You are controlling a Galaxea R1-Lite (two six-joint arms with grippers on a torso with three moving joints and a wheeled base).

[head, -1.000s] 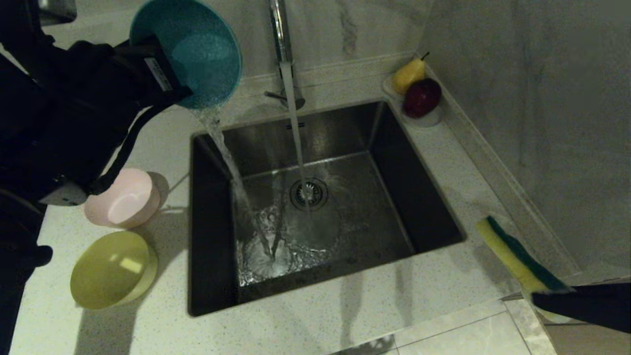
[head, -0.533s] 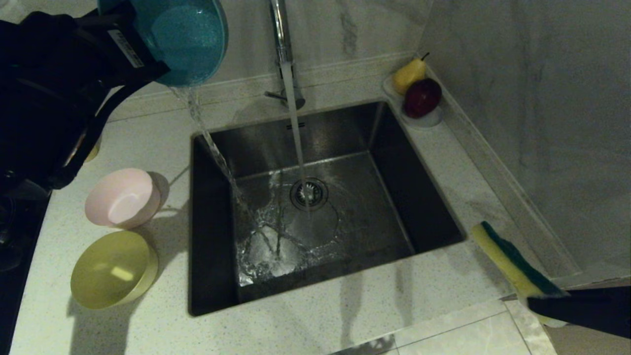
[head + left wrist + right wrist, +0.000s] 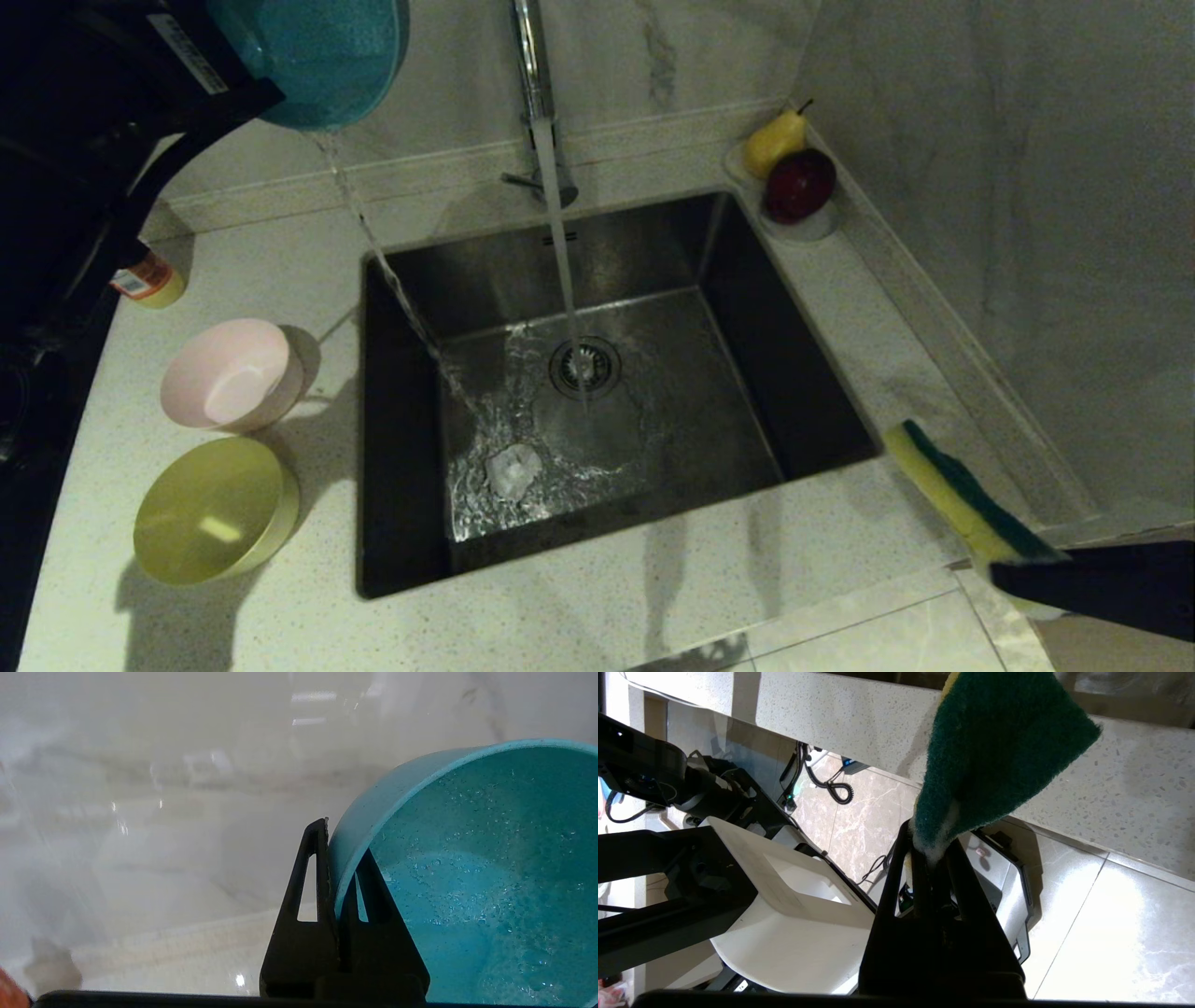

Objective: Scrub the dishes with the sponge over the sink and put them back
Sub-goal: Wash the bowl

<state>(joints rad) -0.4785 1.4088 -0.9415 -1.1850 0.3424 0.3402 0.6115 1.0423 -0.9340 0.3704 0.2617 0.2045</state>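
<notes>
My left gripper (image 3: 334,858) is shut on the rim of the wet light blue bowl (image 3: 472,872), one finger inside and one outside. The head view shows that bowl (image 3: 317,56) held high at the top left by the left gripper (image 3: 247,84), tilted, with a thin stream of water falling from it into the sink (image 3: 794,373). The pink bowl (image 3: 229,373) and the yellow bowl (image 3: 213,511) rest on the counter left of the sink. My right gripper (image 3: 1004,560), at the front right beyond the counter edge, is shut on the sponge (image 3: 952,495). The wrist view shows the sponge (image 3: 999,751) pinched in the right gripper (image 3: 931,844).
The tap (image 3: 532,56) runs into the sink's drain (image 3: 585,366). A white dish (image 3: 812,227) with a pear and a red apple stands at the back right corner. A small bottle (image 3: 149,280) stands at the back left. A wall closes the right side.
My left arm has lifted the blue bowl up and to the left, and its stream of water has thinned. The small bottle has come into view. The right gripper and sponge have barely moved.
</notes>
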